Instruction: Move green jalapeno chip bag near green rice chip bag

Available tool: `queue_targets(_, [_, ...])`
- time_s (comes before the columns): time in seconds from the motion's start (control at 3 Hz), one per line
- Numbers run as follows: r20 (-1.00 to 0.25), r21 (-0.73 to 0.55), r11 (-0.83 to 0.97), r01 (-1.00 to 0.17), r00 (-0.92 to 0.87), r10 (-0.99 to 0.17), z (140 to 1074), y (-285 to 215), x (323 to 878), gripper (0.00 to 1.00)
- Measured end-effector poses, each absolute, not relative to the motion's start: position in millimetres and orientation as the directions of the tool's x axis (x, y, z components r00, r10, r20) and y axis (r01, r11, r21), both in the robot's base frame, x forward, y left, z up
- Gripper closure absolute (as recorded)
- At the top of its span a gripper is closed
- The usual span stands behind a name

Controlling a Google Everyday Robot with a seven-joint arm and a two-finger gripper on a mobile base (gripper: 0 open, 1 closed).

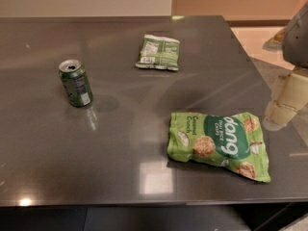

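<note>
1. The gripper [279, 110] hangs at the right edge of the view, over the right side of the table [120, 143], just beside the upper right corner of the green rice chip bag [219, 143].
2. Its cream, segmented body slants down and to the left from a grey arm section [297, 32] that comes in at the top right corner. The gripper is spread wide apart.
3. The dark, glossy table shows three edges. The far one runs along the wall, the right one runs diagonally from the back toward the lower right, and the near one crosses the bottom of the view.
4. A wide stretch of tabletop lies between the two bags, and another lies left of the green rice chip bag.
5. The green jalapeno chip bag [158, 52] lies flat toward the back of the table, near the middle, well apart from the gripper and from the other bag.
6. It is small and crinkled, green with a white label panel on its left part and white sealed edges.
7. The green rice chip bag lies flat at the front right, near the front edge. It is large and bright green, with white "dang" lettering turned sideways on a dark green circle and pictures of round tan crisps.
8. A green soda can [75, 83] stands upright at the left, well apart from both bags.
</note>
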State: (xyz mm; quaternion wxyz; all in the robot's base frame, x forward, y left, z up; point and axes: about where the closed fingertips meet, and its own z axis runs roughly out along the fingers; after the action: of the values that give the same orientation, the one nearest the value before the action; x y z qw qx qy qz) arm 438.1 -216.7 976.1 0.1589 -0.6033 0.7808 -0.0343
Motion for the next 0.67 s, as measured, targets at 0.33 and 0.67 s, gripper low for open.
queue_targets(0.33, [-0.207, -0.246, 0.270, -0.931, -0.221, -0.953, 976.2, -216.7, 438.1, 0.00])
queue_targets(0.67, [-0.218, -0.261, 0.262, -0.929, -0.207, -0.954, 980.3, -209.7, 461.1, 0.00])
